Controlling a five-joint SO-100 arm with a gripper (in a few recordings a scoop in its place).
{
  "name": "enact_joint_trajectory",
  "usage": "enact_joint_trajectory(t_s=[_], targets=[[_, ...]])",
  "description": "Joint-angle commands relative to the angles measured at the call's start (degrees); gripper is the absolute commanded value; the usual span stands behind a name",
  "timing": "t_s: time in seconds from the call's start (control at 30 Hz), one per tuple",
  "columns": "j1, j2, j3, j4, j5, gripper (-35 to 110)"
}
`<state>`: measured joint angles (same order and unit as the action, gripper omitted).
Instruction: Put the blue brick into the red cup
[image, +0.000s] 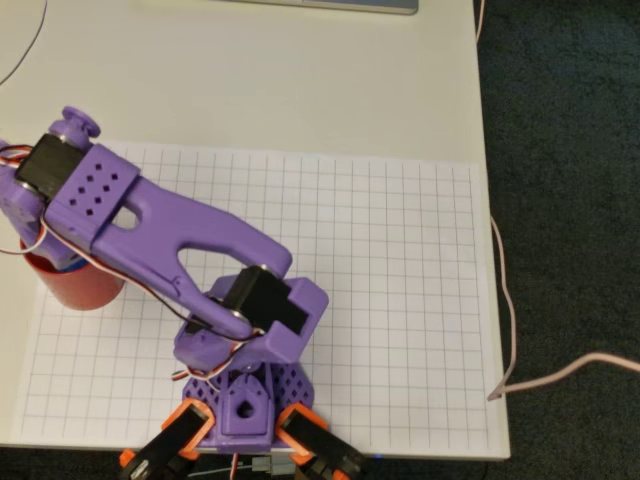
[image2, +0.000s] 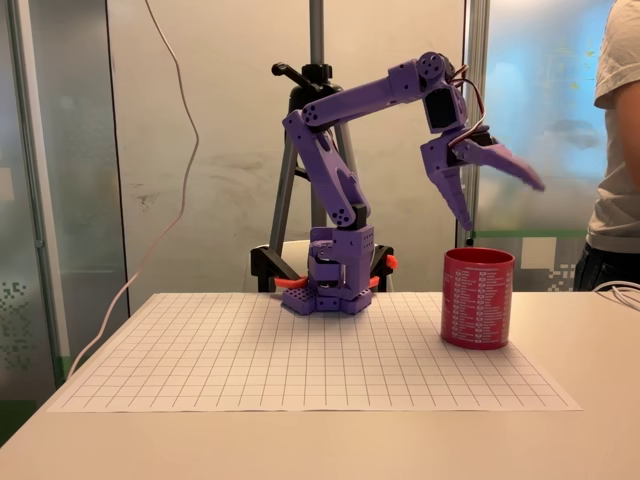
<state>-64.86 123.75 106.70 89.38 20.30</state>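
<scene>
- The gridded paper sheet (image2: 300, 360) lies nearest on the table.
- The red cup (image2: 478, 298) stands upright on the sheet's right side in the fixed view.
- The purple gripper (image2: 500, 195) hangs above the cup, jaws spread apart (nothing between them).
- A person (image2: 618, 140) stands behind, at right.
- I can see the blue brick in the cup.
</scene>
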Motion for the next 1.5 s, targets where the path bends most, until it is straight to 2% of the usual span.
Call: enact_joint_trajectory(t_s=[0.0, 0.4, 0.5, 0.7, 0.83, 0.97, 1.1, 1.3, 1.47], targets=[[0.0, 3.3, -0.9, -0.5, 0.5, 0], [2.6, 4.5, 0.6, -2.7, 0.4, 0], [13.4, 7.5, 5.6, -9.7, -2.3, 0], [43.9, 10.5, 12.7, -25.6, -9.5, 0], [59.6, 12.7, 12.5, -30.9, -13.2, 0], [69.5, 19.8, 12.2, -31.5, -16.4, 0], [73.1, 31.8, 12.4, -25.9, -19.2, 0], [68.1, 47.9, 13.0, -13.5, -20.0, 0], [64.4, 56.1, 19.9, -12.4, -19.6, 0]])
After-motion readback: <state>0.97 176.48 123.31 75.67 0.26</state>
